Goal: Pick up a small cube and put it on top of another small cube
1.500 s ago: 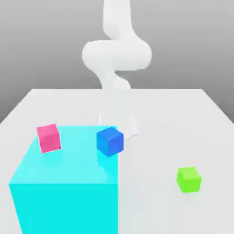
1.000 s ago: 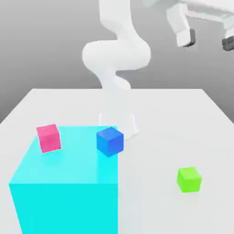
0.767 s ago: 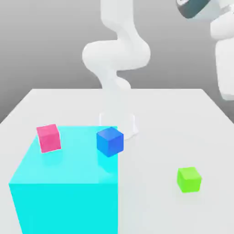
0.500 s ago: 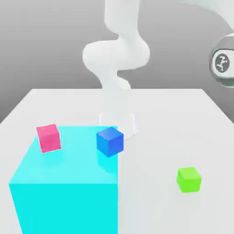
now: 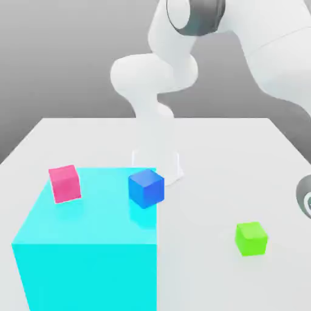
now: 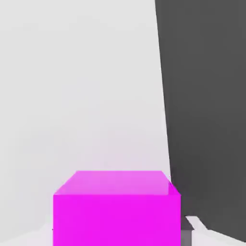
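Exterior view: the blue cube (image 5: 146, 189) sits by the block's (image 5: 85, 277) edge; a careless nudge could tip it off.

Hand view: my claw (image 6: 116, 235) is clamped on the magenta cube (image 6: 116, 219) near the table's (image 6: 81, 86) edge; a poor grip could drop it over.

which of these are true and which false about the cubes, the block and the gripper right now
1. The blue cube rests on the cyan block. True.
2. The green cube is on the cyan block too. False: it sits on the table.
3. The magenta cube is at the gripper, close to the hand camera. True.
4. The pink cube is stacked on the blue cube. False: it is on the cyan block, apart from the blue cube.
5. The cyan block is bigger than the green cube. True.
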You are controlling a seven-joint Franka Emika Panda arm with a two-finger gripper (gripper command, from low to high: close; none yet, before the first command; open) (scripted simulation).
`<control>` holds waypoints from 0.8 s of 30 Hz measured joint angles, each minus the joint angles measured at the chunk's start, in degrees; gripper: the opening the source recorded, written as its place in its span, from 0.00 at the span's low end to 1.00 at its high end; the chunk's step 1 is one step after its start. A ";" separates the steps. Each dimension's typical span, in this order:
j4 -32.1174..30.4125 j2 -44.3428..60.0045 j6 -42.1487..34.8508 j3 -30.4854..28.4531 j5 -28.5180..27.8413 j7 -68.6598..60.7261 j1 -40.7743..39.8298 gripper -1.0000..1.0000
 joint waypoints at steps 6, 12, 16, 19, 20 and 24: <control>-3.14 -9.85 -6.51 0.16 2.57 0.03 -2.12 0.00; -9.42 -22.64 -12.37 -6.17 6.03 6.73 -8.10 0.00; -13.66 -30.98 -16.28 -11.13 7.16 12.13 -11.67 0.00; -16.84 -37.19 -19.25 -14.24 7.22 16.71 -16.41 0.00; -17.90 -39.26 -20.23 -14.95 7.14 18.30 -18.24 0.00; -22.14 -47.49 -24.17 -17.18 6.78 24.68 -23.91 0.00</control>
